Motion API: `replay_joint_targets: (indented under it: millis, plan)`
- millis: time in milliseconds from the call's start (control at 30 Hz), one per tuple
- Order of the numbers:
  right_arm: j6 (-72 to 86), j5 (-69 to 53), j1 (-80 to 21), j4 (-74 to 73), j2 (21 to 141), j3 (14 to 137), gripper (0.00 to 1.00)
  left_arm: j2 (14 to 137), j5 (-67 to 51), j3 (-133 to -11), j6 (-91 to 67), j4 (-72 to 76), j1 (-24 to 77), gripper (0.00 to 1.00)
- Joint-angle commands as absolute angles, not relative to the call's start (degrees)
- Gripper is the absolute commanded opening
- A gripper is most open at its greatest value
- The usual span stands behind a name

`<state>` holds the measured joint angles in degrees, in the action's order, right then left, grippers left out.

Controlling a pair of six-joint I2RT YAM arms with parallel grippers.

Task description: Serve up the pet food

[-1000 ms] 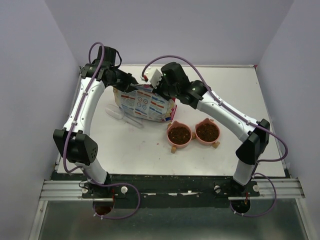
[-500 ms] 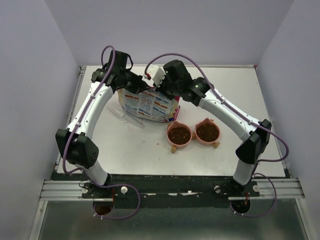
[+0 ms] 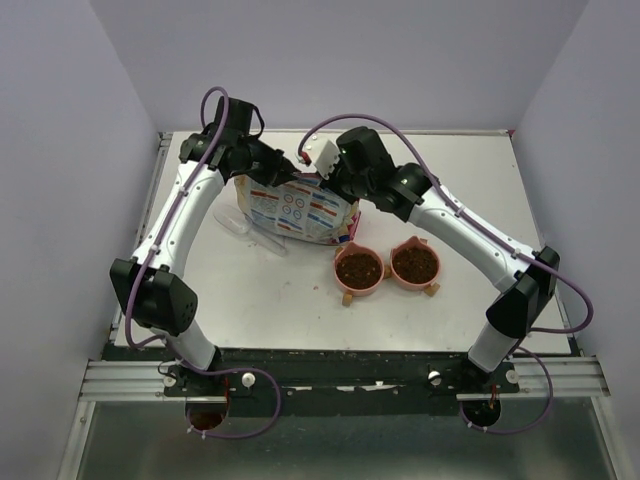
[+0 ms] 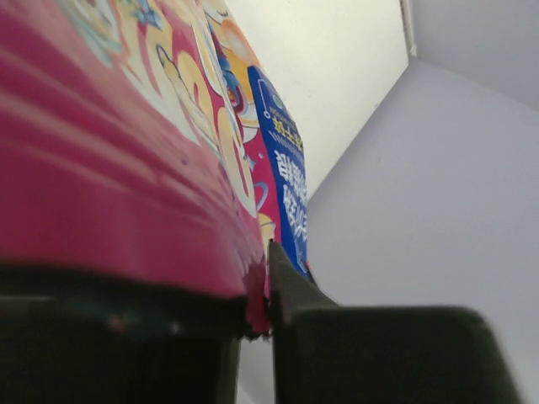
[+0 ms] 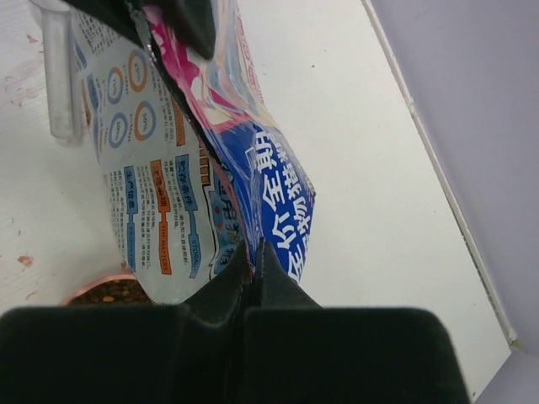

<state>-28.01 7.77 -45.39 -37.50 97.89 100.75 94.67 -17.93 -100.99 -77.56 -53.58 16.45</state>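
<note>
The printed food bag (image 3: 297,211) stands near the back middle of the table, held between both arms. My left gripper (image 3: 284,170) is shut on the bag's pink top edge (image 4: 257,307). My right gripper (image 3: 325,180) is shut on the bag's blue-labelled edge (image 5: 253,252). Dark brown kibble (image 3: 359,268) fills the left of the twin pink bowls (image 3: 346,287), and more kibble (image 3: 414,264) fills the right one. A bit of bowl with kibble shows in the right wrist view (image 5: 105,290).
A clear plastic scoop (image 3: 248,233) lies on the white table (image 3: 260,300) left of the bag; it also shows in the right wrist view (image 5: 59,76). Purple walls close in the back and both sides.
Both arms have shifted to the right and drawn closer together at the bag's top. The bag has stood up straighter and moved slightly right. The bowls and scoop have not moved.
</note>
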Motion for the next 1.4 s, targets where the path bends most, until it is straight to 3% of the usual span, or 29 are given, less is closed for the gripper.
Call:
replay_joint_targets:
  millis: [0,267,400,533,733,1033,1200,1300,1333,1367]
  plan:
    - [-29.3,12.1,-43.3,-41.7,95.6,100.0,0.00,93.3,-14.8,-105.0,-72.5,-56.5,11.9,0.35]
    - [-28.0,7.7,-43.4,-40.9,97.5,103.0,0.00,93.6,-14.2,-103.9,-68.2,-55.6,3.8,0.37]
    - [-27.9,8.0,-43.8,-41.3,98.8,104.6,0.01,93.2,-12.7,-104.7,-66.3,-55.4,2.2,0.29]
    - [-28.3,8.3,-45.3,-40.9,100.8,106.3,0.25,93.1,-11.4,-105.0,-65.3,-55.0,2.1,0.04]
    - [-28.7,11.9,-51.5,-34.7,111.3,116.3,0.53,93.5,-12.1,-104.9,-66.9,-56.2,2.2,0.00]
    - [-30.0,15.6,-55.0,-28.9,122.2,128.7,0.59,94.3,-11.3,-108.5,-69.1,-62.3,2.2,0.00]
    - [-33.5,22.3,-57.2,-26.6,125.6,130.0,0.52,94.0,-11.7,-108.5,-70.0,-64.9,2.3,0.00]
    - [-35.4,27.5,-57.3,-26.5,125.0,127.6,0.10,94.3,-10.2,-109.7,-69.7,-66.0,2.2,0.00]
    - [-36.1,28.6,-57.4,-27.3,124.3,126.7,0.00,94.7,-9.7,-110.6,-69.5,-66.5,2.2,0.00]
    - [-35.9,27.8,-57.3,-29.5,123.1,126.5,0.00,95.1,-9.1,-111.3,-69.2,-67.0,2.1,0.00]
